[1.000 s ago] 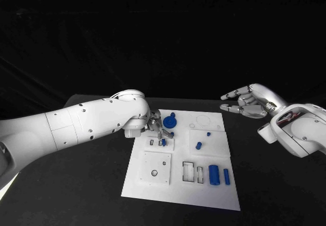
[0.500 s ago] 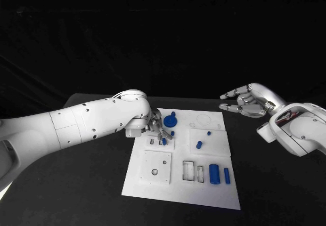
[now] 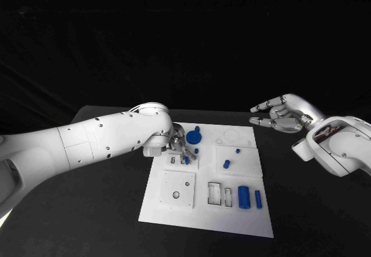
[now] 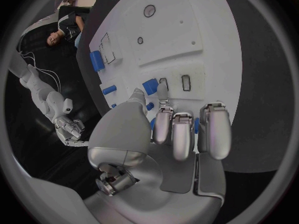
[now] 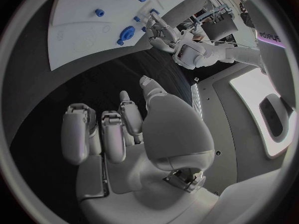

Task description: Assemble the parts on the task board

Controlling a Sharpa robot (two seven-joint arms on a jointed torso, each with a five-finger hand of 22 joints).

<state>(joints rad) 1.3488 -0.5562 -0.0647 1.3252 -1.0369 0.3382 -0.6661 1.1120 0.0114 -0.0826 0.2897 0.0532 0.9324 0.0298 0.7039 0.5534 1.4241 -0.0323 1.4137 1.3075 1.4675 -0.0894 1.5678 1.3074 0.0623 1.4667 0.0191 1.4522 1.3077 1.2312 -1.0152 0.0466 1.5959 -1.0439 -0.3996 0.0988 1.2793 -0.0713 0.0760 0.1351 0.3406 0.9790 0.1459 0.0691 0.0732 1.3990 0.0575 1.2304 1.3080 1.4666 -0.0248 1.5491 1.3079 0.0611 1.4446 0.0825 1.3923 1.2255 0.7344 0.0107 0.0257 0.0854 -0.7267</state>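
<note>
1. Left hand (image 3: 178, 145) is over the upper left part of the task board (image 3: 202, 224). Its thumb and a fingertip pinch a small blue part (image 4: 150, 86) at a pair of small rectangular slots (image 4: 185, 82); the other fingers (image 4: 214, 134) are curled toward the palm.
2. The task board lies flat in the middle of the black table (image 3: 93, 214).
3. A round blue part (image 3: 194, 138) sits near the board's upper edge, just beside the left hand.
4. A small blue peg (image 3: 227, 164) stands mid-board.
5. A blue cylinder (image 3: 243, 197) and a slimmer blue bar (image 3: 257, 199) lie side by side in the lower right area.
6. Right hand (image 3: 281, 117) is raised off the board's right side, fingers loosely curled, grasping nothing.
</note>
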